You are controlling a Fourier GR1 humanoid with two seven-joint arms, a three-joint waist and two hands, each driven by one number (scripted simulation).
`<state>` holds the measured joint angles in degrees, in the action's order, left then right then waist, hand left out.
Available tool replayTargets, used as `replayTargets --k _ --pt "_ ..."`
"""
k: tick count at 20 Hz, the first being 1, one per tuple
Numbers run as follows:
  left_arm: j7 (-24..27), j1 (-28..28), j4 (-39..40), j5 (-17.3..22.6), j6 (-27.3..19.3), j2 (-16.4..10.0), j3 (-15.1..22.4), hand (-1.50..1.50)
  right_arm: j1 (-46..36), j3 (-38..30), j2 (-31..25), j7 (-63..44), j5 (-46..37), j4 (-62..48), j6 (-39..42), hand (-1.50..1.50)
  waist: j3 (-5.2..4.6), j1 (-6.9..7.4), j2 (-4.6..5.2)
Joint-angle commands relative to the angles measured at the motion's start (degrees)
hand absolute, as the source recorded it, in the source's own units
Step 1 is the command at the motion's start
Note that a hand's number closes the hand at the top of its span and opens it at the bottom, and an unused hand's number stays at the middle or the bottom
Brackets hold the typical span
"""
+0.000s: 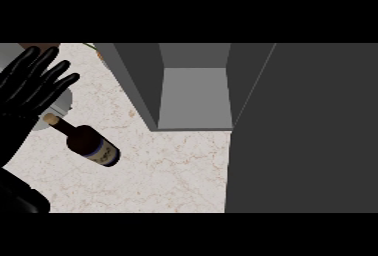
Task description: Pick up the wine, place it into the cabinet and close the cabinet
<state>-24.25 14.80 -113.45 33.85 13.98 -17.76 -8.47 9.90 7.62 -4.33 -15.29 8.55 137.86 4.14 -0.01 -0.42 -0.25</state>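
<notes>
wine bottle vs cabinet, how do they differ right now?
The wine bottle is dark, with a pale top and a label; the cabinet is plain grey. The bottle is small and round, the cabinet big and boxy. The bottle is stoppered; the cabinet stands open. Both rest on the marbled counter.

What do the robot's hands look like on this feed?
Only the left hand shows: glossy black throughout, slim fingers and a thumb, no markings or cables visible. A shiny black rounded part at the lower-left edge is likely its arm.
</notes>
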Motion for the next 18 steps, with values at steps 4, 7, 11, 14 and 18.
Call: replayTargets --k 4,7,11,14,18 --pt "-11.5 5.7 -3.3 7.9 -5.2 -3.7 -2.8 -1.5 0.7 7.8 1.8 -7.8 -4.8 7.5 -3.2 -1.5 0.0 0.32 0.11" --pt "-13.4 6.1 -6.3 7.9 -7.2 -4.5 -3.4 -1.5 3.8 10.3 1.6 -8.1 -6.3 10.8 -3.3 -1.5 0.02 0.12 0.07" --pt "-17.9 8.8 -6.4 9.1 -10.9 -6.4 -4.4 -1.5 0.5 14.4 2.1 -16.2 -10.2 15.5 -7.7 -1.5 -0.01 0.04 0.02" --pt "-13.5 6.5 -2.0 6.6 -6.1 -5.6 -4.5 -1.5 -2.6 14.2 2.1 -17.8 -10.6 14.4 -9.1 -1.5 -0.02 -0.09 0.14" --pt "-16.7 4.6 -5.3 9.7 -6.3 -7.0 -6.7 -1.5 -7.2 14.8 2.1 -19.2 -13.0 11.3 -11.3 -1.5 -0.03 0.36 0.09"
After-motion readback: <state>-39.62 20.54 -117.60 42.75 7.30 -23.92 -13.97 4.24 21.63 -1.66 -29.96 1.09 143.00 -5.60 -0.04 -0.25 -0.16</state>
